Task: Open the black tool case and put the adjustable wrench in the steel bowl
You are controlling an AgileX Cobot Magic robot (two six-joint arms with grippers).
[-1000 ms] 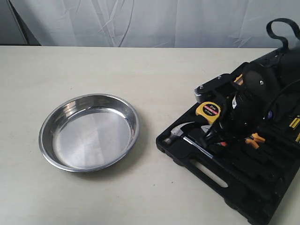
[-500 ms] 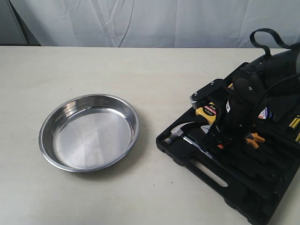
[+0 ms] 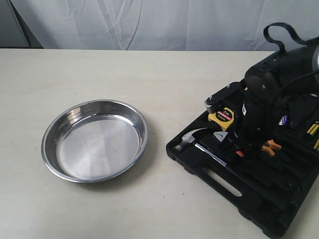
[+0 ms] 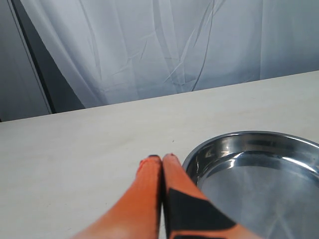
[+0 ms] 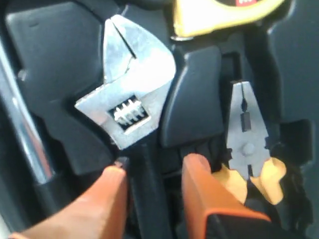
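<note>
The black tool case [image 3: 249,199] lies open at the right of the table. My right gripper [image 3: 233,147] reaches down into it. In the right wrist view the adjustable wrench [image 5: 130,94] lies in its recess, silver head showing. Its black handle runs between the orange fingers of my right gripper [image 5: 155,168], which stands open. One finger touches the handle and the other is a little apart from it. The steel bowl [image 3: 94,141] sits to the left of the case with nothing in it. My left gripper [image 4: 162,158] is shut with nothing in it, well above the table.
In the case a yellow tape measure [image 3: 223,116] sits beyond the wrench, a claw hammer [image 3: 188,139] lies at the corner nearest the bowl, and orange-handled pliers [image 5: 246,134] lie beside the wrench. A white curtain hangs behind the table.
The right arm's wrist has shifted slightly over the case while its fingertips stayed low at the wrench recess. The bowl has not moved, but the case has shifted slightly.
</note>
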